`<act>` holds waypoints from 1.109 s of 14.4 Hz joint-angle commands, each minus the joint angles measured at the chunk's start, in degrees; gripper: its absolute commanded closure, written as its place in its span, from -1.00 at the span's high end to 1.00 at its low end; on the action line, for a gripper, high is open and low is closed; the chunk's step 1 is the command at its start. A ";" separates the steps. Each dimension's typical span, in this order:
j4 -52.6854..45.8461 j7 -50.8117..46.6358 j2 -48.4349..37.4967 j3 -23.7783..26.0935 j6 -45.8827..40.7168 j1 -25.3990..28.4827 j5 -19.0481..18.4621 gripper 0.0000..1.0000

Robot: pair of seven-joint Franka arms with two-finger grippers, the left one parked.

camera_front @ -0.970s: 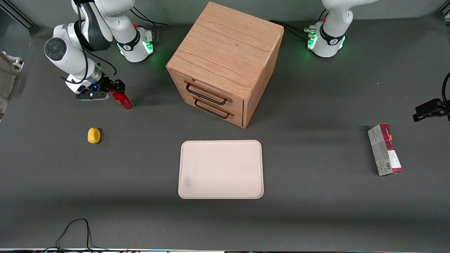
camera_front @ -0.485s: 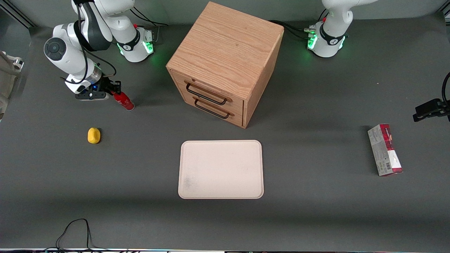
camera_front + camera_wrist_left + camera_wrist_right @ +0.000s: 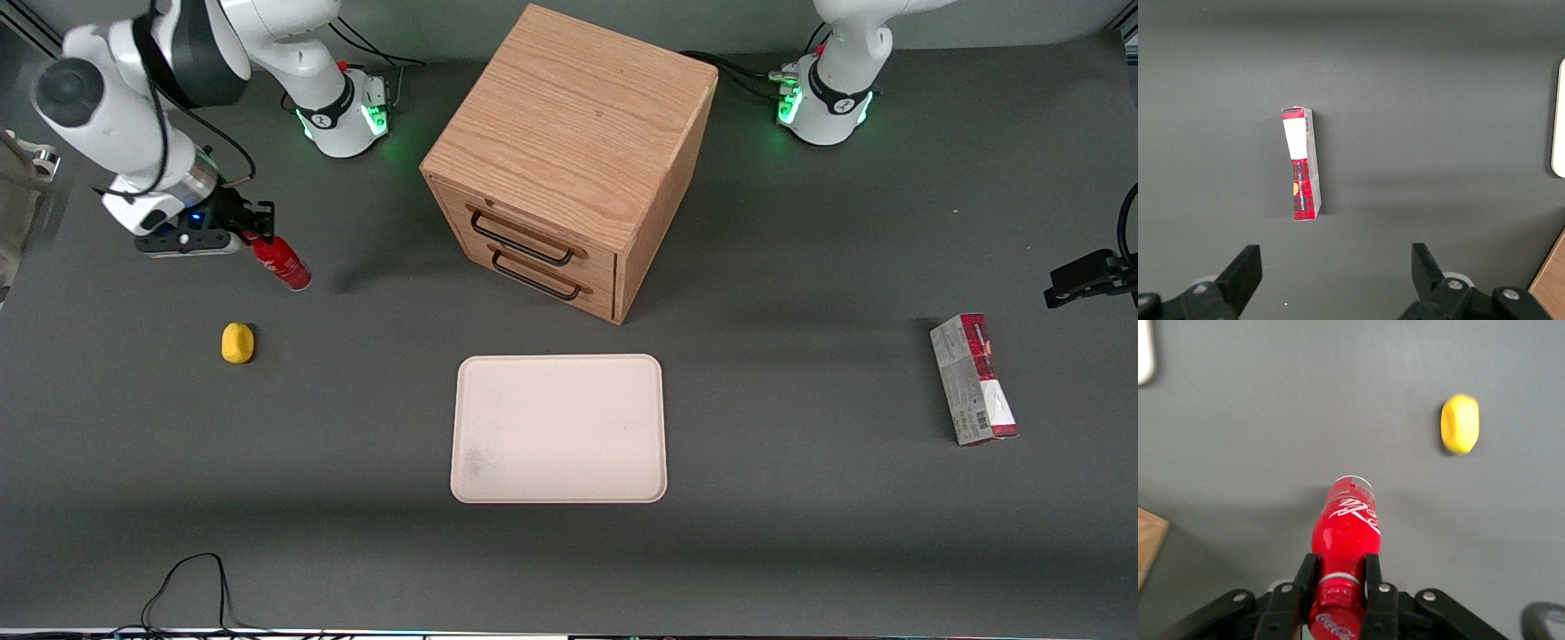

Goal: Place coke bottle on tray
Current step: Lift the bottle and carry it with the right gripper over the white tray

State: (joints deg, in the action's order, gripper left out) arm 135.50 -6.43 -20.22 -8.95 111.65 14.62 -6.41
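My right gripper (image 3: 252, 233) is shut on the neck of the coke bottle (image 3: 279, 261), a small red bottle with white script, and holds it tilted above the table at the working arm's end. In the right wrist view the fingers (image 3: 1304, 581) clamp the bottle (image 3: 1347, 527) just below its red cap, with its base pointing away from the camera. The cream tray (image 3: 558, 428) lies flat and bare in front of the wooden drawer cabinet (image 3: 569, 151), nearer the front camera than the bottle.
A small yellow object (image 3: 237, 342) lies on the table near the bottle, nearer the front camera. It also shows in the right wrist view (image 3: 1460, 423). A red-and-grey carton (image 3: 973, 379) lies toward the parked arm's end. A black cable (image 3: 187, 587) loops at the table's front edge.
My gripper has risen and shifted toward the working arm's end, lifting the coke bottle off the table with it.
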 commanded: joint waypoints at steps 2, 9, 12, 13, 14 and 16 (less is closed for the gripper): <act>-28.82 0.37 14.99 3.93 -16.52 0.23 5.08 -1.00; -70.24 -0.07 37.85 11.48 -31.58 0.14 6.94 -1.00; -84.05 -0.25 49.88 16.92 -29.57 0.14 6.85 -1.00; -85.57 -0.34 53.14 18.95 -27.30 0.14 6.85 -1.00; -85.50 -0.42 55.09 20.62 -23.80 0.32 6.15 -1.00; -85.49 -1.04 59.92 21.51 -18.08 1.28 5.80 -1.00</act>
State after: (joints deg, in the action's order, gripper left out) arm 56.20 -6.54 32.63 11.21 91.05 15.23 -0.06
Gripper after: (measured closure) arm 0.670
